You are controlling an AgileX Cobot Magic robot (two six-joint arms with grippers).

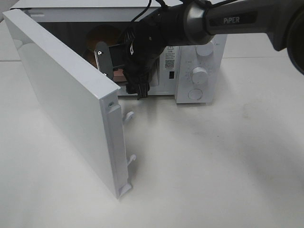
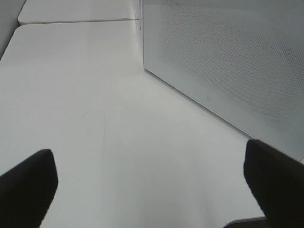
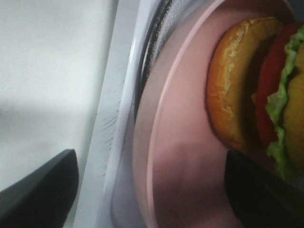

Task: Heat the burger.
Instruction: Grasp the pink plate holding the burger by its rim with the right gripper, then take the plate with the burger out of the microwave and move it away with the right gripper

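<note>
The right arm (image 1: 228,21) is reaching in from the right of the high view and crossing past the middle, its wrist (image 1: 142,42) bending downward at the far end. The right end effector (image 3: 152,190) is holding its two dark fingers (image 3: 38,185) well apart, apparently not clamping, though the close view is blurred. The left end effector (image 2: 152,190) is hovering over the bench (image 2: 95,95), angling down toward it, its fingertips (image 2: 28,185) spreading wide.

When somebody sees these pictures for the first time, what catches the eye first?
The white microwave door stands wide open at the left of the high view, and the right arm reaches into the cavity. In the right wrist view, the burger sits on a pink plate, close before the open right gripper.
</note>
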